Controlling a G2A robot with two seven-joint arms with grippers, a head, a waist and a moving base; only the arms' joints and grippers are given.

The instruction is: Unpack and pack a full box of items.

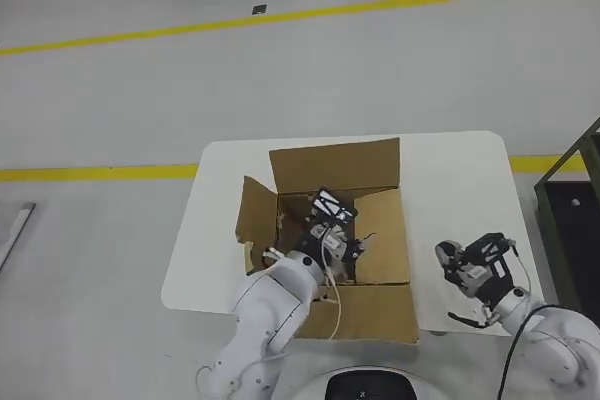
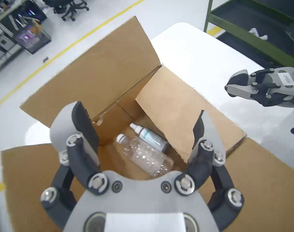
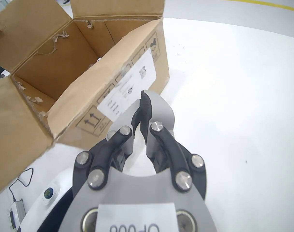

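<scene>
An open cardboard box [image 1: 383,165] with its flaps spread stands in the middle of the white table [image 1: 460,170]. My left gripper [image 2: 142,117] hangs open over the box's mouth, with nothing between its fingers. On the box floor below it lie a clear plastic bottle [image 2: 144,156] and a smaller white-capped bottle [image 2: 150,137], side by side. In the top view the left gripper [image 1: 332,225] is inside the box opening. My right gripper [image 3: 141,102] is shut and empty, above the bare table beside the box's labelled side wall [image 3: 127,83]; it also appears as the right gripper [image 2: 230,88].
A dark green metal rack [image 1: 580,200] stands just past the table's right edge. The table to the right of the box is bare white surface. Yellow floor lines [image 1: 80,172] run behind the table. Office chairs and desks are far off in the room.
</scene>
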